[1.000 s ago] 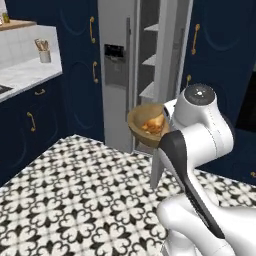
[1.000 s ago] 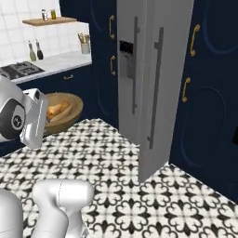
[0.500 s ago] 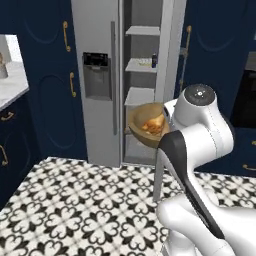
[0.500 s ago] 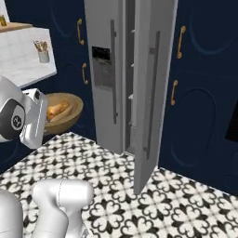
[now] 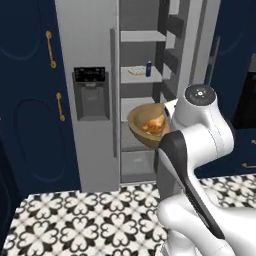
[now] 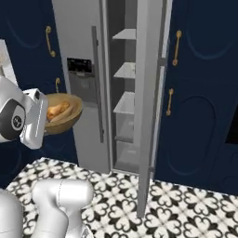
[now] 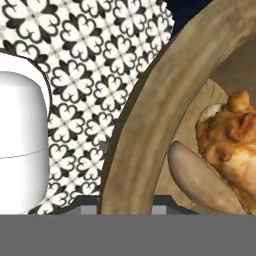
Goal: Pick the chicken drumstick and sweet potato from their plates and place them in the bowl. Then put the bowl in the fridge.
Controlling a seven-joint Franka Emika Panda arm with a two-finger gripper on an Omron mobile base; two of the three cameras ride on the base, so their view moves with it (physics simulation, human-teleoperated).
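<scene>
1. Since the earlier frames the base has swung toward the fridge (image 5: 100, 95), so the whole scene has shifted: the counter has all but left both base views and the open fridge now stands straight ahead. The bowl (image 5: 146, 124) sits the same against the arm as before.
2. Left base view: the bowl hangs tilted in the air at the arm's hand, in front of the fridge's open right compartment, about level with its lower shelves. The drumstick (image 5: 152, 122) shows golden-orange inside it. On a higher shelf (image 5: 135, 76) stand a small blue bottle (image 5: 148, 68) and a pale flat item (image 5: 135, 70).
3. Right base view: the bowl (image 6: 61, 113) juts from the hand at the left, before the fridge's shut left door (image 6: 81, 83), below the dark dispenser (image 6: 80, 66).
4. Hand view: the gripper (image 7: 125, 207) is clamped on the bowl's thick rim (image 7: 145, 125). Inside lie the sweet potato (image 7: 200, 182) and, touching it, the drumstick (image 7: 232, 145). Tiled floor (image 7: 85, 65) lies beyond.
</scene>
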